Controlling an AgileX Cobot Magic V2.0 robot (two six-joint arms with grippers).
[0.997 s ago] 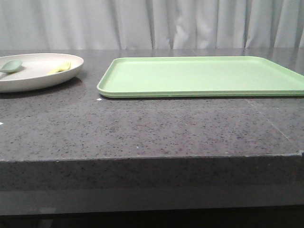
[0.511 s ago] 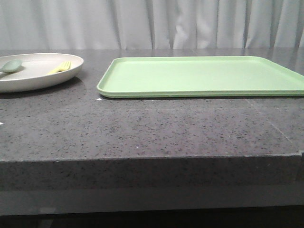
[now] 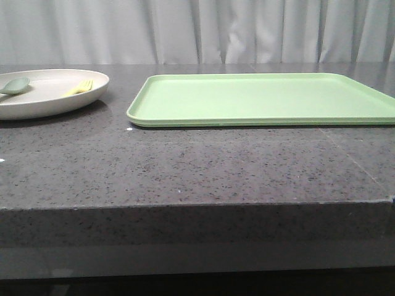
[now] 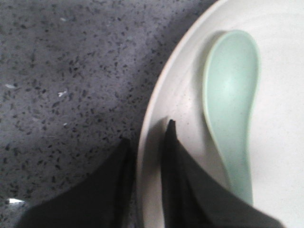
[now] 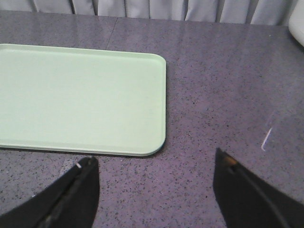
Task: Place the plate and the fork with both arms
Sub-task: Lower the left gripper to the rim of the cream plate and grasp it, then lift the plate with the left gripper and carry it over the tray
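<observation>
Presently the left tool (image 4: 147,156) pinches the plate (image 3: 43,102) rim at the front view's far left, fork (image 3: 79,87) and spoon (image 4: 232,95) inside; the right tool (image 5: 156,183) gapes wide above the surface (image 5: 228,85).

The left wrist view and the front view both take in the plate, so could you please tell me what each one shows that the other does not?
Only the left wrist view shows the left gripper, its dark fingers straddling the plate's rim, one inside and one outside.

Only the front view shows the yellow fork lying in the plate, the green tray to its right, and the curtain behind.

Both show the plate resting on the speckled counter and the pale green spoon lying in it.
</observation>
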